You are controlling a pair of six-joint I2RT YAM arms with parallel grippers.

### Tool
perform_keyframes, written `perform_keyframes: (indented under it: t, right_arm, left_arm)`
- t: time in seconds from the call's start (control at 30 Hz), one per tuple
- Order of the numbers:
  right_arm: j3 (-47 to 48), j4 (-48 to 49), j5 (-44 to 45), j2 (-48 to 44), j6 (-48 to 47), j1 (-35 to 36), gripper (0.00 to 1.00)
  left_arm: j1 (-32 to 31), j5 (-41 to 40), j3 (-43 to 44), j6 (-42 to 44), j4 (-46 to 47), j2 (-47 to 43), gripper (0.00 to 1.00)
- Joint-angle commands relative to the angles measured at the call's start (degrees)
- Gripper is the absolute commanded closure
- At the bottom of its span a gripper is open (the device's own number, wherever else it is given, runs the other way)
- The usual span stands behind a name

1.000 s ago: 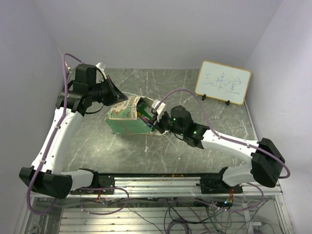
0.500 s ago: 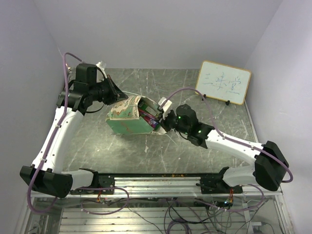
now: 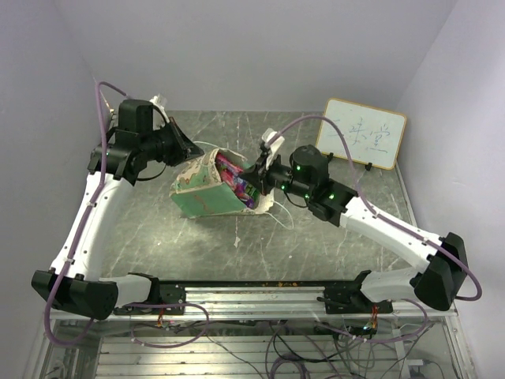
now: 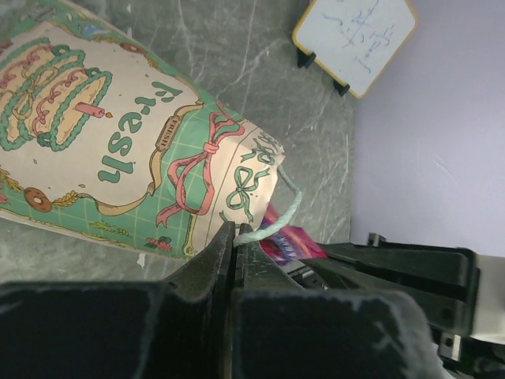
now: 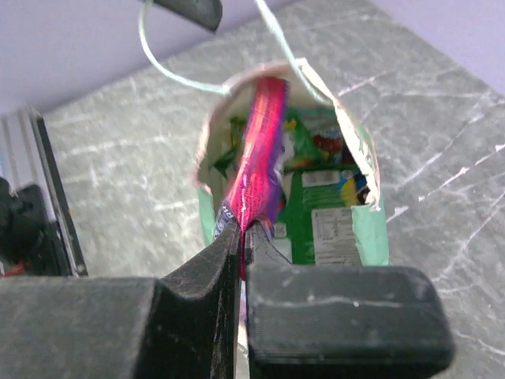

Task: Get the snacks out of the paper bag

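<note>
**R gripper [image 5: 243, 229] clamped on pink-purple packet [image 5: 260, 150] at bag mouth; judged pull dir. = up.**
Top view: paper bag [image 3: 201, 201] lies on its side on counter [image 3: 331, 245], mouth facing 3 o'clock toward R arm. Packet long axis approx. 11–5, far end inside, green snacks [image 5: 331, 221] under it. L gripper [image 4: 234, 237], at bag's 11 o'clock, closed on string handle [image 4: 272, 225].

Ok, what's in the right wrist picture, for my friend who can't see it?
The right end effector is shut on a pink-purple snack packet at the open mouth of the mint-green paper bag. Green packets lie inside; the bag rests on a grey table.
</note>
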Motion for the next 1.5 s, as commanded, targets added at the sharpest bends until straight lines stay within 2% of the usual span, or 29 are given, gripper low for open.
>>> perform_keyframes:
  t: [0.0, 0.23, 0.43, 0.73, 0.83, 1.03, 1.13, 1.23, 1.33, 1.37, 1.47]
  right_arm:
    - [7.66, -1.85, 3.06, -1.51, 6.95, -0.25, 1.0]
    - [18.09, -12.13, 6.87, -0.62, 7.44, -0.28, 1.0]
    - [21.43, -23.26, 17.64, -5.92, 4.41, -0.29, 1.0]
    - [15.01, -35.87, 46.51, -16.43, -3.11, -1.73, 1.0]
    - [10.72, -36.4, 51.72, -17.17, -7.61, -4.7, 1.0]
    - [0.23, -30.52, 62.04, -9.66, -15.96, -15.23, 1.0]
    - [-2.45, -27.19, 66.12, -3.72, -19.56, -17.28, 1.0]
    - [-4.04, -24.27, 64.24, 1.72, -20.98, -17.09, 1.0]
    - [-1.81, -24.34, 54.55, 8.85, -13.21, -16.39, 1.0]
    - [0.35, -25.46, 49.4, 11.3, -9.68, -16.27, 0.97]
    - [8.53, -30.28, 31.94, 18.05, -0.27, -16.15, 0.79]
  left_arm:
    - [1.56, -3.66, 3.95, -0.2, -0.5, -0.86, 0.93]
    - [5.8, -3.59, 4.72, 0.23, -0.92, -1.53, 0.93]
    - [9.68, -1.54, 6.32, 2.04, -1.84, 0.47, 0.93]
    - [11.78, 0.24, 8.09, 3.69, -2.0, 2.55, 0.93]
    - [12.0, 1.19, 8.69, 4.16, -2.93, 2.98, 0.93]
    - [12.05, 2.99, 9.41, 3.5, -2.39, 3.21, 0.93]
    - [12.05, 4.95, 9.72, 3.2, -1.58, 3.87, 0.93]
    - [12.05, 6.07, 11.83, 3.18, -3.74, 5.45, 0.93]
    - [12.06, 8.06, 12.86, 3.85, -4.76, 5.77, 0.93]
    - [12.05, 8.1, 12.83, 4.38, -5.2, 5.53, 0.93]
    - [12.07, 7.69, 11.85, 4.99, -6.2, 4.88, 0.93]
